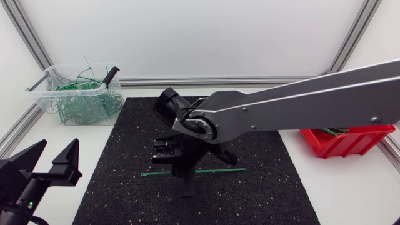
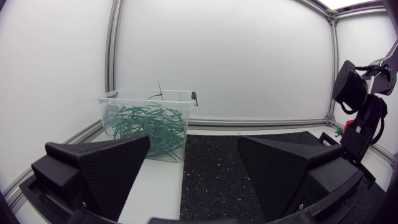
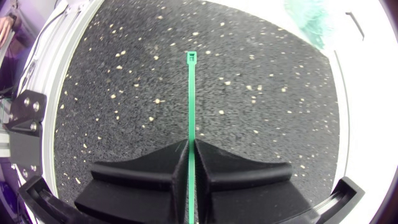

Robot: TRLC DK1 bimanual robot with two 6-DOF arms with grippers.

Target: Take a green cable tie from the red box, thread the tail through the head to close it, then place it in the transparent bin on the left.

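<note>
1. Near the middle of the counter [image 1: 337, 194], on the black mat [image 1: 119, 187], is one green cable tie [image 1: 215, 169]. It runs side to side, with its little head toward the left edge of the counter
2. The right arm [image 1: 312, 103] comes in from the right edge and hangs over the mat. The right gripper [image 3: 189, 152] points down at the tie
3. Its two fingers [image 3: 155, 165] are squeezed tight on the tie, one on each side, near its middle. The head end sticks out straight ahead of the fingers, low over the mat. I cannot tell if it touches the mat
4. The left gripper [image 1: 57, 147] is by the front left corner of the counter, off the mat. Its fingers [image 2: 118, 168] are spread wide apart and hold nothing
5. The transparent bin [image 1: 44, 87] sits at the back left corner. Many looped green ties [image 1: 78, 106] are inside it
6. The red box [image 1: 350, 142] sits at the right edge, partly under the right arm, with a few green ties showing inside
</note>
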